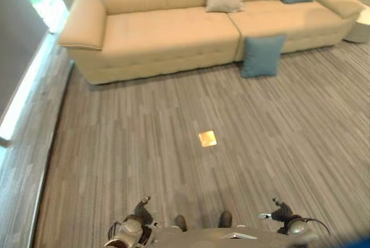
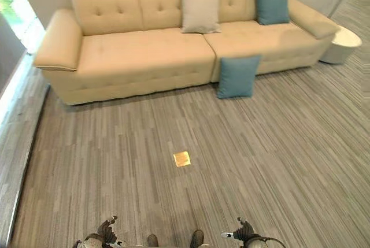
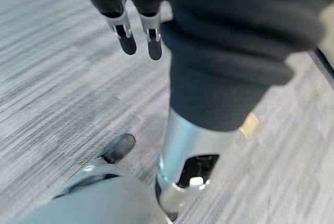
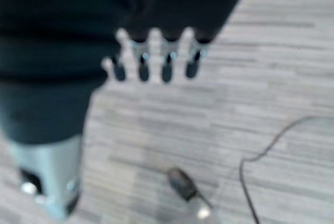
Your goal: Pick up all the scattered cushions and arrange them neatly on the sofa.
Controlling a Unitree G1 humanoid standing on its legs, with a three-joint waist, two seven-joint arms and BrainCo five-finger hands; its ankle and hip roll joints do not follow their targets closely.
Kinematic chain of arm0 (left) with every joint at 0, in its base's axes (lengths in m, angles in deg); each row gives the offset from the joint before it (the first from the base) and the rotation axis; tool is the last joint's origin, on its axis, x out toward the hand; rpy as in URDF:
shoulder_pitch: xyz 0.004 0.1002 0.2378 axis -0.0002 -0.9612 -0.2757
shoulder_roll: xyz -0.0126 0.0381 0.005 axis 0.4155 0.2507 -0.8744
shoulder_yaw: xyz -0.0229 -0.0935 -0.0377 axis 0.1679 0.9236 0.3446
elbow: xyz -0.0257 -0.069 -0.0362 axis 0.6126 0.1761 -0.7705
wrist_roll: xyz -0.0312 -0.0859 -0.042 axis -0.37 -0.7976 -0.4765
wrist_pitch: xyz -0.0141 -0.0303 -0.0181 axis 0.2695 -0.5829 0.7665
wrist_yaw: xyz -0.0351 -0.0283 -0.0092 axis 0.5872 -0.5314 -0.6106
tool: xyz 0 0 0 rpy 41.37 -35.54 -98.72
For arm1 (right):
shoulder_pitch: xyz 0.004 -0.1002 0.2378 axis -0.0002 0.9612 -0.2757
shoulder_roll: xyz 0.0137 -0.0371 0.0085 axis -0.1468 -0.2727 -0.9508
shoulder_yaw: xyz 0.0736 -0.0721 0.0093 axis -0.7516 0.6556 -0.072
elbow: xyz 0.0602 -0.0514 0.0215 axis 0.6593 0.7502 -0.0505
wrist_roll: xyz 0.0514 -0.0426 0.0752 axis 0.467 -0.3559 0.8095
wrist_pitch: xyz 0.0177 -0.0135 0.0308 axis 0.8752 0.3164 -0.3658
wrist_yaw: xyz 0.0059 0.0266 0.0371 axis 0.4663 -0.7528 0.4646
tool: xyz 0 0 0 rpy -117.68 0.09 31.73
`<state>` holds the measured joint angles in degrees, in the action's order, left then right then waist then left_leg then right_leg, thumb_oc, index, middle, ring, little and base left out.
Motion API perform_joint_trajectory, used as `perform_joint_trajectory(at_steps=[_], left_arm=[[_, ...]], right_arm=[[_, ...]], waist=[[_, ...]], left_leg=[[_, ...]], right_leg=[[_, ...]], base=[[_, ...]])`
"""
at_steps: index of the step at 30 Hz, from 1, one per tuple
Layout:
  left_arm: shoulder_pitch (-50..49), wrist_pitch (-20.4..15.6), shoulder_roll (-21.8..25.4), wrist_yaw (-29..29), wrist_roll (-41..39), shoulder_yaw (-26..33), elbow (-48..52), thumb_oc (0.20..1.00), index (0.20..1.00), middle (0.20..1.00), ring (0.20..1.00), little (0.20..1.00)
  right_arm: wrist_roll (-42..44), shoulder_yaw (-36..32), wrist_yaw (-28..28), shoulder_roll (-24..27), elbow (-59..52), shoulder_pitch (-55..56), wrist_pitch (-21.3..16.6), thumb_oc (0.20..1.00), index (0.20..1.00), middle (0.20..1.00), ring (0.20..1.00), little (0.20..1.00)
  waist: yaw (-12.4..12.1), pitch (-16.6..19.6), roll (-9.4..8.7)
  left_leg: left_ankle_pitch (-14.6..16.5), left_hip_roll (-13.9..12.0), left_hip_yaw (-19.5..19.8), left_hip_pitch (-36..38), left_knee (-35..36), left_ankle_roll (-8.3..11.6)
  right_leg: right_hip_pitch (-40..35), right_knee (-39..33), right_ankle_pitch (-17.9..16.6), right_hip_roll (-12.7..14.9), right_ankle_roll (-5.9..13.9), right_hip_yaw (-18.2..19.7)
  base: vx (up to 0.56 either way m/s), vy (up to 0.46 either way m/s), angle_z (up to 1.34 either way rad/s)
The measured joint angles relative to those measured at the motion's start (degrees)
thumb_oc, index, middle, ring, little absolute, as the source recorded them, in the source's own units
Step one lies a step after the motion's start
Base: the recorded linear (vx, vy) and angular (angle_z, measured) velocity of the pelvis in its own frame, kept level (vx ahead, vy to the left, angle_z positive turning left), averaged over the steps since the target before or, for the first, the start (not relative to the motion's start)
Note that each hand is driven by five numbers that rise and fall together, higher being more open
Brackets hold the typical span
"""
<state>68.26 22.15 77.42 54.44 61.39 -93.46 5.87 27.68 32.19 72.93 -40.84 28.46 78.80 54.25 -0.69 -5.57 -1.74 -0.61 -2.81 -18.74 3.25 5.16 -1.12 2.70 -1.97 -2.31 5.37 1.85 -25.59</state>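
Right wrist view first: right hand [image 4: 154, 59] hanging over bare striped floor [image 4: 250, 78], fingers straight and loose, clasping nothing. Same for the left hand [image 3: 138, 36] in its own wrist view, fingers straight, empty. Both low at the near edge of the eye views, well apart from the sofa [image 2: 144, 57].

Outward from there, across open floor past a small yellow square [image 2: 181, 158] set into it: one teal cushion [image 2: 237, 76] off the seat, standing on the floor, propped against the sofa's front, roughly below the seam between the two seat sections. Two more already up on the sofa, leaning on its backrest: a cream cushion [image 2: 199, 10] near the middle, a second teal cushion [image 2: 272, 4] toward the sofa's right arm.

Step in hand, as a judgement: closing the distance to the fallen cushion. Best done by walking up square to the sofa front, stopping short of trampling the cushion, then reaching down with both hands on opposite side edges, since soft stuffing likely sags under a one-sided pinch.

Orientation of the fallen cushion: near square, so hardly any long axis; standing nearly upright on its lower edge, face turned out from the sofa toward the room, top edge tipped back against the sofa front, one side slightly skewed.
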Motion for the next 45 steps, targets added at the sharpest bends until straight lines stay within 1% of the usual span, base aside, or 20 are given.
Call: perform_joint_trajectory(at_steps=[2, 9, 13, 14, 15, 16, 18, 20, 22, 26, 27, 32, 33, 34, 35, 37, 39, 40, 42, 45], left_arm=[[0.8, -0.1, -0.1, 0.0, 0.3, 0.0, 0.4, 1.0, 1.0, 1.0, 1.0, 1.0], [1.9, -0.4, -0.6, 0.6, 0.7, -1.2, -0.2, 1.0, 1.0, 1.0, 1.0, 1.0], [1.7, -0.6, -1.5, 0.5, 0.1, 0.7, -0.7, 1.0, 1.0, 1.0, 1.0, 1.0], [0.8, -0.5, -1.8, 0.6, 0.1, 0.7, -0.9, 1.0, 1.0, 1.0, 1.0, 1.0], [0.8, -0.5, -2.0, 0.5, 0.1, 0.5, -0.8, 1.0, 1.0, 1.0, 1.0, 1.0], [1.7, -0.7, -2.0, 0.6, 0.0, 0.2, -0.7, 1.0, 1.0, 1.0, 1.0, 1.0], [2.1, -0.6, -2.2, 0.7, -0.2, 0.2, -1.2, 1.0, 1.0, 1.0, 1.0, 1.0], [2.5, -0.5, -1.9, 0.7, -0.5, 1.0, -1.7, 1.0, 1.0, 1.0, 1.0, 1.0], [2.7, -0.5, -2.0, 0.7, -0.5, 1.2, -1.8, 1.0, 1.0, 1.0, 1.0, 1.0], [2.7, -0.3, -2.0, 0.8, -1.0, 2.2, -2.4, 1.0, 1.0, 1.0, 1.0, 1.0], [1.4, -0.3, -2.2, 0.8, -1.0, 1.8, -2.5, 1.0, 1.0, 1.0, 1.0, 1.0], [2.6, -0.1, -1.2, 0.9, -0.9, 1.2, -2.4, 1.0, 1.0, 1.0, 1.0, 1.0], [3.6, 0.4, -1.6, 1.0, -0.9, 1.1, -2.2, 1.0, 1.0, 1.0, 1.0, 1.0], [3.9, 0.8, -2.0, 1.2, -0.9, 1.0, -2.3, 1.0, 1.0, 1.0, 1.0, 1.0], [3.4, 0.8, -1.9, 1.1, -0.9, 0.6, -2.6, 1.0, 1.0, 1.0, 1.0, 1.0], [3.4, 0.0, -0.5, 0.8, -1.0, 0.1, -2.1, 1.0, 1.0, 1.0, 1.0, 1.0], [3.3, 0.0, 0.3, 0.8, -1.0, 0.1, -2.3, 1.0, 1.0, 1.0, 1.0, 1.0], [3.0, 0.0, 0.0, 0.8, -1.0, 0.0, -2.8, 1.0, 1.0, 1.0, 1.0, 1.0], [2.5, 0.1, -0.2, 1.0, -1.0, 0.1, -4.4, 1.0, 1.0, 1.0, 1.0, 1.0], [2.1, 0.0, -0.3, 1.0, -0.9, 0.1, -5.1, 1.0, 1.0, 1.0, 1.0, 1.0]], right_arm=[[0.0, 0.0, -0.2, 0.2, 0.1, 0.0, 0.4, 1.0, 1.0, 1.0, 1.0, 1.0], [0.0, -0.2, -0.4, 0.6, 1.4, 2.3, 1.0, 1.0, 1.0, 1.0, 1.0, 1.0], [0.1, 0.9, -0.2, 0.9, 2.2, 2.1, 0.7, 1.0, 1.0, 1.0, 1.0, 1.0], [0.2, 1.2, -0.2, 1.4, 2.3, 1.3, 0.7, 1.0, 1.0, 1.0, 1.0, 1.0], [0.1, 1.4, -0.2, 1.5, 2.3, 0.8, 0.6, 1.0, 1.0, 1.0, 1.0, 1.0], [0.1, 2.1, -0.2, 1.6, 2.5, 0.2, 0.5, 1.0, 1.0, 1.0, 1.0, 1.0], [0.2, 2.4, -0.1, 1.3, 2.3, -0.8, 0.5, 1.0, 1.0, 1.0, 1.0, 1.0], [0.2, 2.4, -0.2, 1.1, 2.3, -1.3, 0.5, 1.0, 1.0, 1.0, 1.0, 1.0], [0.2, 2.3, 0.1, 1.4, 2.4, -1.8, 0.4, 1.0, 1.0, 1.0, 1.0, 1.0], [0.2, 3.1, 0.2, 1.6, 2.4, -3.0, 0.1, 1.0, 1.0, 1.0, 1.0, 1.0], [0.1, 3.4, 0.1, 1.3, 3.2, -2.6, 0.1, 1.0, 1.0, 1.0, 1.0, 1.0], [0.1, 3.6, -0.2, 0.0, 3.4, -2.6, -0.1, 1.0, 1.0, 1.0, 1.0, 1.0], [-0.1, 5.7, -0.6, 0.1, 4.1, -5.0, 0.1, 1.0, 1.0, 1.0, 1.0, 1.0], [-0.5, 5.6, -0.6, 0.3, 4.2, -6.8, 0.2, 1.0, 1.0, 1.0, 1.0, 1.0], [-0.9, 6.2, -0.8, 0.0, 2.4, -6.2, -0.1, 1.0, 1.0, 1.0, 1.0, 1.0], [-1.2, 6.1, -1.1, -1.2, 1.3, -5.0, 0.3, 1.0, 1.0, 1.0, 1.0, 1.0], [-1.2, 5.8, -1.1, -1.7, 0.8, -5.1, 0.2, 1.0, 1.0, 1.0, 1.0, 1.0], [-1.3, 5.7, -1.1, -1.7, 0.8, -4.6, 0.3, 1.0, 1.0, 1.0, 1.0, 1.0], [-1.6, 5.6, -1.1, -1.6, 0.6, -4.8, 0.3, 1.0, 1.0, 1.0, 1.0, 1.0], [-1.5, 4.7, -1.1, -1.6, 1.1, -3.9, 0.5, 1.0, 1.0, 1.0, 1.0, 1.0]], waist=[[0.5, -0.5, 0.15], [1.4, -1.5, 2.09], [-0.2, -2.9, 0.06], [-0.3, -2.9, 0.84], [-0.5, -3.0, 0.85], [-2.0, -3.1, 0.72], [-2.0, -3.6, 0.72], [-2.3, -4.5, -0.14], [-2.4, -4.9, 0.18], [-4.1, -4.8, 0.72], [-3.5, -4.2, 1.37], [-4.0, -4.0, -1.05], [-5.7, -5.3, 1.03], [-6.2, -6.6, 2.86], [-4.9, -5.9, 3.29], [-4.9, -4.8, 0.19], [-4.9, -4.3, -1.73], [-4.6, -4.2, -2.11], [-2.8, -4.4, -1.97], [-1.4, -4.7, -2.41]], left_leg=[[0.0, -0.5, -1.1, 0.5, 0.0, 0.08], [2.5, -3.9, -2.6, 1.4, -4.9, 2.91], [4.3, -7.1, -1.0, -7.3, -27.8, 5.46], [5.8, -6.7, 3.8, -10.1, -31.6, 7.67], [6.2, -4.8, 7.6, -10.9, -30.6, 7.83], [5.7, -1.6, 12.3, -11.3, -22.9, 7.31], [4.8, 0.3, 13.6, -12.2, -16.3, 6.43], [0.6, 2.8, 15.6, -12.4, -8.5, 6.63], [-2.1, 3.5, 16.4, -13.9, -7.5, 7.08], [-3.9, 3.2, 16.6, -11.0, -5.0, 5.72], [-7.1, 2.8, 15.9, -8.8, -4.1, -0.35], [-6.1, 6.1, 14.8, -8.1, -4.1, -1.01], [-3.3, 5.1, 14.3, -5.7, -4.2, -4.07], [-3.1, 2.6, 12.4, -4.2, -4.5, -4.08], [-2.1, 2.4, 14.1, -3.6, -4.7, -3.7], [0.4, 5.2, 12.9, -1.7, -4.1, -4.23], [0.6, 6.4, 13.1, -1.7, -3.7, -4.59], [0.8, 6.4, 13.6, -0.3, -2.7, -4.5], [0.8, 6.3, 15.8, -0.2, -2.0, -4.63], [1.3, 6.2, 16.9, 2.4, -0.1, -3.77]], right_leg=[[0.4, 1.0, -0.1, 0.2, -0.28, -2.1], [-2.6, -1.8, 1.1, -3.3, -2.15, -0.3], [-5.7, -3.5, 1.8, -2.3, -4.85, 0.8], [-6.5, -3.2, 1.7, -3.2, -6.88, 2.2], [-6.3, -3.2, 1.8, -3.1, -6.72, 2.9], [-5.2, -3.5, 1.5, -2.8, -6.38, 4.8], [-5.3, -3.5, 2.0, -3.4, -6.6, 6.4], [-6.5, -3.5, 3.0, -3.6, -6.87, 7.7], [-7.8, -3.5, 3.9, -4.7, -6.84, 8.2], [-10.6, -3.3, 5.1, -5.7, -4.84, 12.3], [-11.7, -2.7, 6.8, -6.0, -3.23, 12.5], [-11.5, -2.1, 7.4, -2.2, -0.48, 10.5], [-6.7, 10.2, 9.9, -2.1, 3.3, 11.5], [1.1, 27.1, 11.7, -0.1, 5.4, 10.0], [3.6, 30.5, 13.3, 1.9, 6.03, 7.4], [8.5, 26.9, 13.2, 9.7, 6.34, 5.0], [10.4, 19.9, 10.8, 12.2, 6.47, 4.4], [11.8, 15.4, 8.0, 11.5, 7.43, 5.5], [11.7, 6.8, 4.6, 8.4, 9.31, 12.7], [10.9, 3.2, -0.6, 7.0, 7.08, 12.4]], base=[[0.06, -0.112, -0.39], [0.05, -0.175, -0.15], [0.02, -0.115, -0.2], [0.01, -0.018, -0.36], [0.15, -0.018, -0.7], [0.1, -0.011, -0.7], [0.12, 0.003, -0.53], [0.13, 0.017, -0.4], [0.18, 0.073, -0.36], [0.18, 0.086, -0.61], [0.0, 0.001, -0.13], [0.14, 0.127, -0.19], [0.18, 0.115, -1.08], [0.16, -0.017, -0.95], [0.26, -0.091, -0.32], [0.22, -0.085, 0.07], [0.3, -0.105, -0.02], [0.32, -0.112, -0.01], [0.26, -0.131, 0.28], [0.34, -0.248, 0.39]])
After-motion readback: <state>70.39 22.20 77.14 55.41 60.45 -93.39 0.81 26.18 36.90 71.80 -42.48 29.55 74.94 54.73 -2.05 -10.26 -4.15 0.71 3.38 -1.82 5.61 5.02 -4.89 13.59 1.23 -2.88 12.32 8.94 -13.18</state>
